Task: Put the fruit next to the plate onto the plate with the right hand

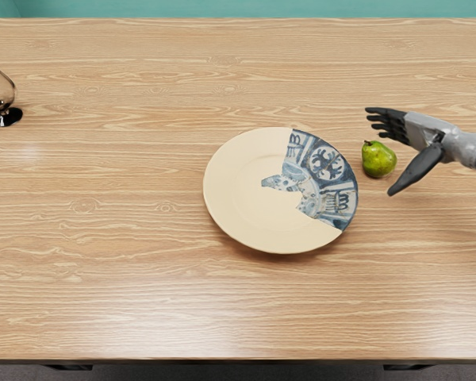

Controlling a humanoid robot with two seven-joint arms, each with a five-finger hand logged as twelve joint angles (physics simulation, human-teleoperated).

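One pear [378, 159] lies just beside the plate [246, 198]. We hold our right hand [416, 135] near it, fingers [385, 123] spread, thumb to its right, grasping nothing.

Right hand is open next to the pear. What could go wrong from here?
1. The right hand is beside the pear, not around it. The pear is small and round, so closing fingers may knock it rolling.
2. The pear sits close to the plate. A sideways nudge could push it against the rim and shift the plate.
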